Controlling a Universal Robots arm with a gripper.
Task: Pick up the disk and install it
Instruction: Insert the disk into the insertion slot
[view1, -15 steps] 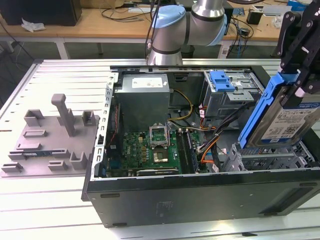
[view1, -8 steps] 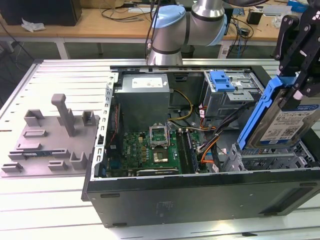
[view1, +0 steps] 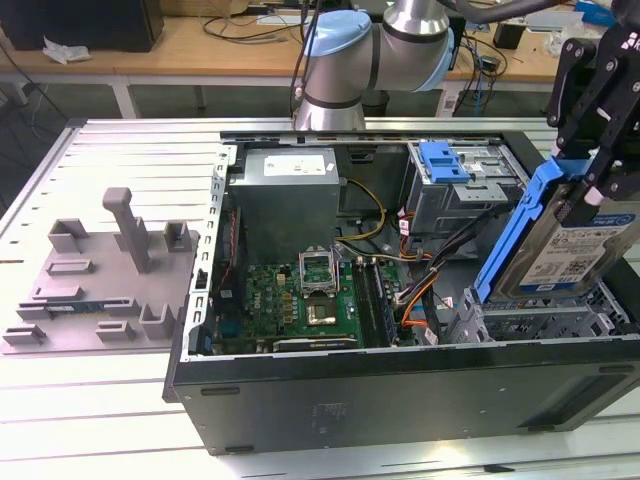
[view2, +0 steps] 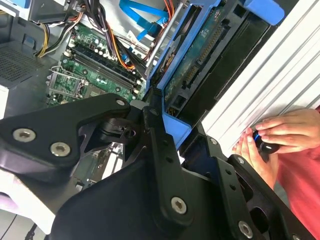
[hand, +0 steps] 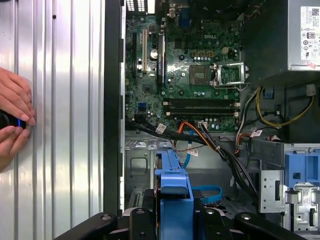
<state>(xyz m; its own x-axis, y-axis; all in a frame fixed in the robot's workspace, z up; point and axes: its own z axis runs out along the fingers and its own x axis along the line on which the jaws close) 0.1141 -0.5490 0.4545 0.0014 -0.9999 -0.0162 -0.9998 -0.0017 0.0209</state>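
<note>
Gripper (view1: 592, 195): black fingers clamped on the upper part of the disk's blue carrier, at the exterior view's right end of the computer case (view1: 400, 390); both wrist views show that blue frame pinched between them.
Disk (view1: 565, 255): held in the air inside the open case, label face showing, not seated anywhere.
Long axis: steeply tilted, with the low end toward the middle of the case and the high end up at the exterior view's right, under the fingers.
Key relation: the empty metal drive bay (view1: 540, 322) lies directly beneath the disk. The carrier's low corner is just beside the bay's rim, and I cannot tell whether they touch.
Neighbours: motherboard (view1: 300, 295) to the exterior view's left of the bay; drive cage (view1: 470, 195) with its blue bracket (view1: 445, 160) on the far side.
Bystander: a person's hands (hand: 12, 120) rest on the ribbed bench outside the case wall, around a small dark object.
Stage: pick-up looks done, insertion not.
</note>
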